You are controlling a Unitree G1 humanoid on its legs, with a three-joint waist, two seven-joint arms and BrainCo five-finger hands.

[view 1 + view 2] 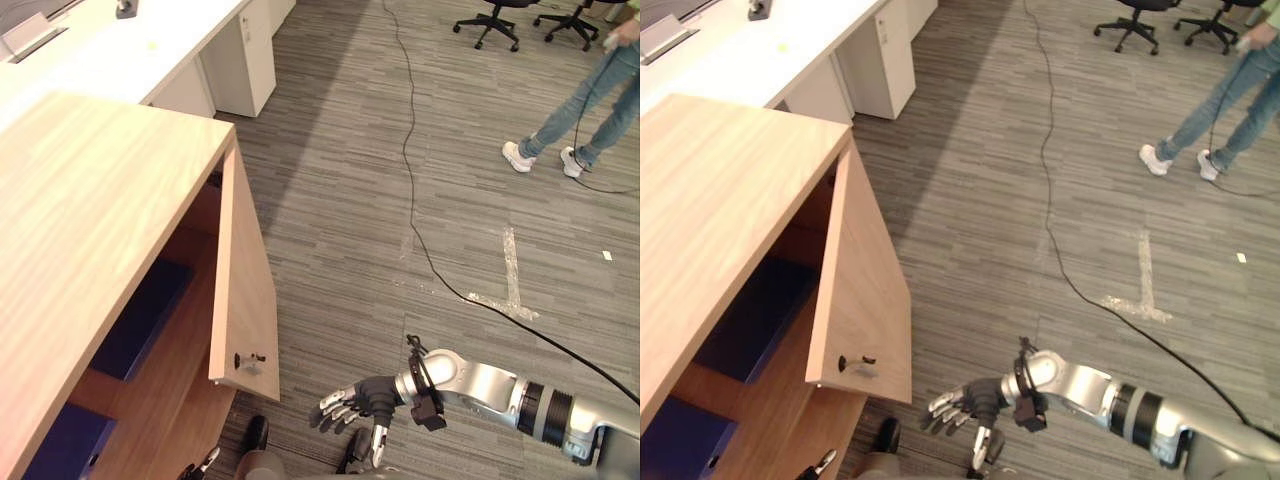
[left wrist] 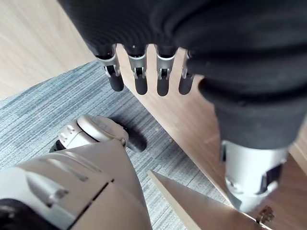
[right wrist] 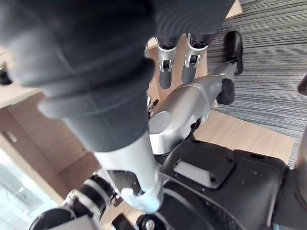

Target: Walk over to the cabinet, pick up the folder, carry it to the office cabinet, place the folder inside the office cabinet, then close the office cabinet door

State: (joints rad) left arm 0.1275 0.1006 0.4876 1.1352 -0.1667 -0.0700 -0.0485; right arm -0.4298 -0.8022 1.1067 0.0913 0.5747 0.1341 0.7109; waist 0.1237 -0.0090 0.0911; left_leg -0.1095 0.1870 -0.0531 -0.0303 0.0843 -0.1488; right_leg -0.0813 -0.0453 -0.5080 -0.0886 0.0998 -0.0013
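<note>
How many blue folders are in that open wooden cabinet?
2. One blue folder lies inside, behind the open door; a second folder sits lower, at the view's near edge. The cabinet top could hide more.

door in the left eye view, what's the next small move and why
Probably sweep the right hand left onto the door, near its free edge, and push. The door stands ajar, a dark folder already lies inside the cabinet, and the open hand hovers beside the door, not touching it.

right hand (image 1: 376,396) and left hand (image 2: 139,76) held low, fingers relaxed.
</note>
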